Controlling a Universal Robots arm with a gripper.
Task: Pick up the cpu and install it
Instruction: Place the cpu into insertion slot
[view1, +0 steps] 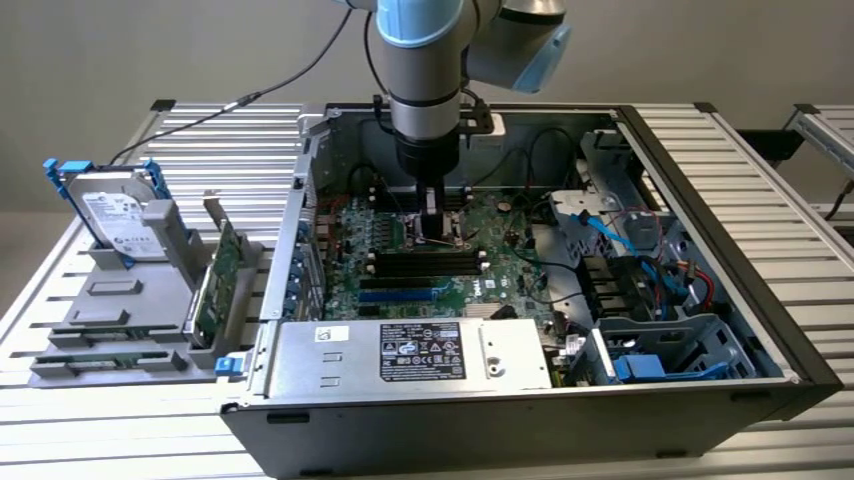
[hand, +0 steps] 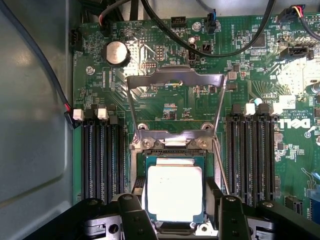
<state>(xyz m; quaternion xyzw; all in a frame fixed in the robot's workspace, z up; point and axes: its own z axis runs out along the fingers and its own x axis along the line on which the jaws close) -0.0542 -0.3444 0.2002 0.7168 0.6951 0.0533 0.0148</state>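
The cpu (hand: 175, 192), a small square chip with a bright silver top, lies flat in the motherboard socket (hand: 137, 187). The socket's metal load plate (hand: 175, 80) is swung up and open behind it. My gripper (hand: 175, 216) is straight over the chip, with one black finger (hand: 131, 212) against one edge and the other finger against the opposite edge, shut on it. In the exterior view the arm reaches straight down into the open computer case (view1: 667, 150), and the gripper (view1: 438, 225) is low over the green motherboard (view1: 507, 250).
Black memory slots (hand: 102, 155) run along both sides of the socket. Black cables (hand: 210, 50) loop over the board beyond the load plate. A silver power supply (view1: 414, 352) fills the case's near side. Outside, a hard drive (view1: 114, 215) and green cards (view1: 220, 280) stand in a grey rack.
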